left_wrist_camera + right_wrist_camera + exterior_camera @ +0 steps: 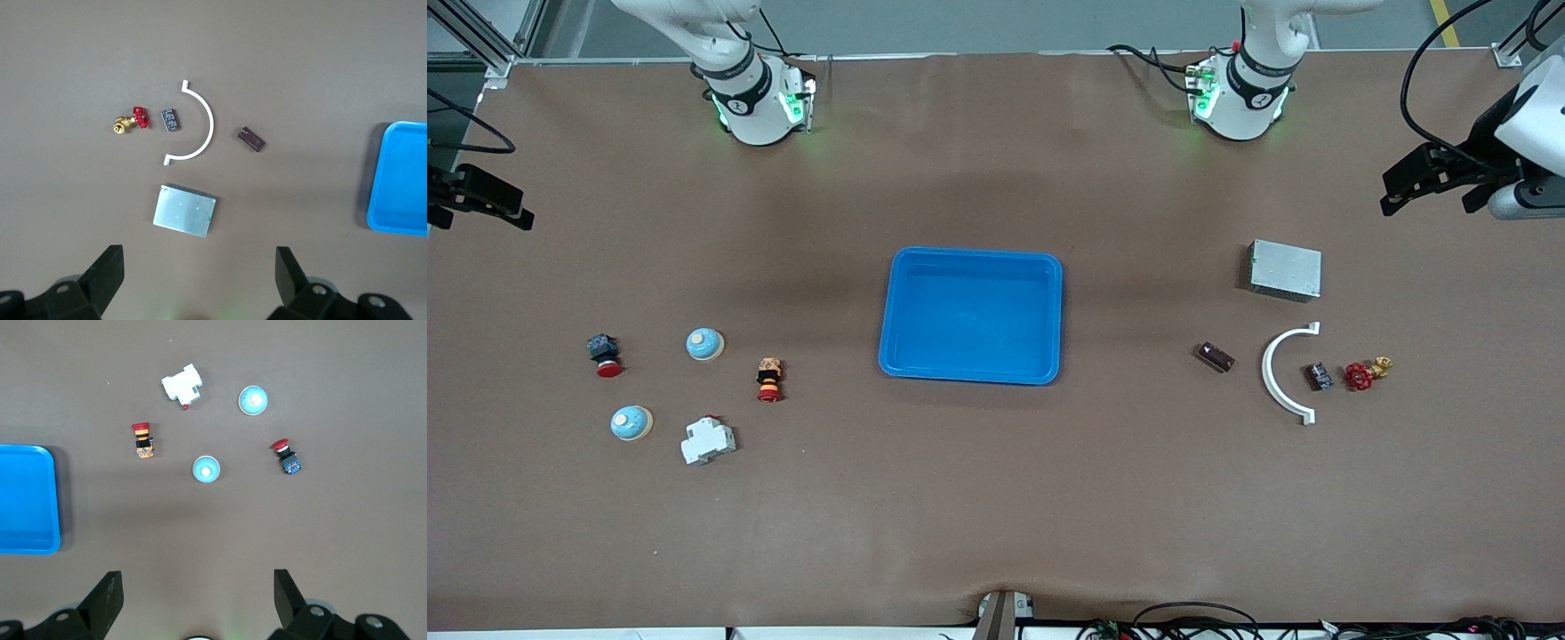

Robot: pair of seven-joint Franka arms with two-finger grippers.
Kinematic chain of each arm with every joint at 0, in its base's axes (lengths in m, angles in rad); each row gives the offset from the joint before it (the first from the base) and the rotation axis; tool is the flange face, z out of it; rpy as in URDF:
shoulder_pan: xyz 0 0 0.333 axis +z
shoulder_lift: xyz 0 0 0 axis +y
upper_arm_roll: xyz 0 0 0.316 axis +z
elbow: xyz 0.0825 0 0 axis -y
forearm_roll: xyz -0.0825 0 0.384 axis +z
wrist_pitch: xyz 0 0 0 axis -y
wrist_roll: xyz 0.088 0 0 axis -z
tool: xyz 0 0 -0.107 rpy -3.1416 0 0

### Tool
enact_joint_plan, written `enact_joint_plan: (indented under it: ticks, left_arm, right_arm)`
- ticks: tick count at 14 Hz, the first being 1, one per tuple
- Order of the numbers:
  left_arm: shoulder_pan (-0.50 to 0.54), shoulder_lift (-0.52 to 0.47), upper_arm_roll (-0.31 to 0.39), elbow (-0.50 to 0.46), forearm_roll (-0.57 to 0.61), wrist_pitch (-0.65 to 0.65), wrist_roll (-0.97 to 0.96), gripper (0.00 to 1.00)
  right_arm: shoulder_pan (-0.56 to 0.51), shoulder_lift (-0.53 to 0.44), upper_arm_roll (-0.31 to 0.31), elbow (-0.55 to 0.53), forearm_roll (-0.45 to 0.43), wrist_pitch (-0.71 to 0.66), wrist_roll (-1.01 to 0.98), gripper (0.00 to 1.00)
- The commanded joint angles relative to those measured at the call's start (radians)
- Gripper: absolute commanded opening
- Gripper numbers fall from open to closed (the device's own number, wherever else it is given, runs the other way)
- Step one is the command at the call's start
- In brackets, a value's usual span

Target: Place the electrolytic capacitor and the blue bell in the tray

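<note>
1. Two blue bells (pixel 705 344) (pixel 631 423) sit toward the right arm's end; the capacitor (pixel 1216 356) lies toward the left arm's.
2. Blue tray (pixel 971 379) sits mid-counter, holding nothing.
3. Left gripper (pixel 200 280) and right gripper (pixel 198 600) hang high, fingers spread.

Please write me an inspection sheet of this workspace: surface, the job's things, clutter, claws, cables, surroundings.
Surface: brown table cover, flat.
Job's things: blue tray mid-table, nothing in it; two blue bells toward the right arm's end; dark capacitor toward the left arm's end.
Clutter: two red push buttons, white breaker, grey metal box, white curved piece, small dark part, red-handled brass valve.
Claws: left claw open, high over the grey box area; right claw open, over bare table beside the bells; both arms wait.
Cables: black cables at the arm bases.
Surroundings: nothing seen of note.
</note>
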Motion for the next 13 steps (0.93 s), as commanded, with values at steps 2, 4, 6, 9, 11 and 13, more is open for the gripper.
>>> enact_joint_plan:
  ticks: [2, 4, 6, 9, 11, 13]
  left_arm:
    - [0.005, 0.006, 0.005, 0.035, -0.011, -0.034, 0.014, 1.00]
    - [0.002, 0.015, 0.003, 0.055, -0.007, -0.035, 0.011, 1.00]
    - [-0.002, 0.038, 0.003, 0.066, -0.005, -0.035, 0.011, 1.00]
    - [-0.014, 0.044, 0.002, 0.066, -0.004, -0.035, 0.006, 1.00]
    - [-0.014, 0.059, 0.000, 0.069, -0.002, -0.035, 0.006, 1.00]
    - [-0.014, 0.069, 0.000, 0.069, -0.002, -0.035, 0.006, 1.00]
  right_arm:
    - [-0.014, -0.001, 0.006, 0.017, 0.013, -0.013, -0.012, 1.00]
    - [-0.014, -0.001, 0.006, 0.017, 0.013, -0.012, -0.014, 1.00]
    - [-0.014, -0.001, 0.006, 0.017, 0.013, -0.012, -0.014, 1.00]
    - [-0.014, -0.001, 0.006, 0.026, 0.015, -0.013, -0.012, 1.00]
    - [-0.017, -0.001, 0.007, 0.028, 0.016, -0.013, -0.010, 1.00]
    - [-0.017, -0.001, 0.007, 0.042, 0.016, -0.013, -0.010, 1.00]
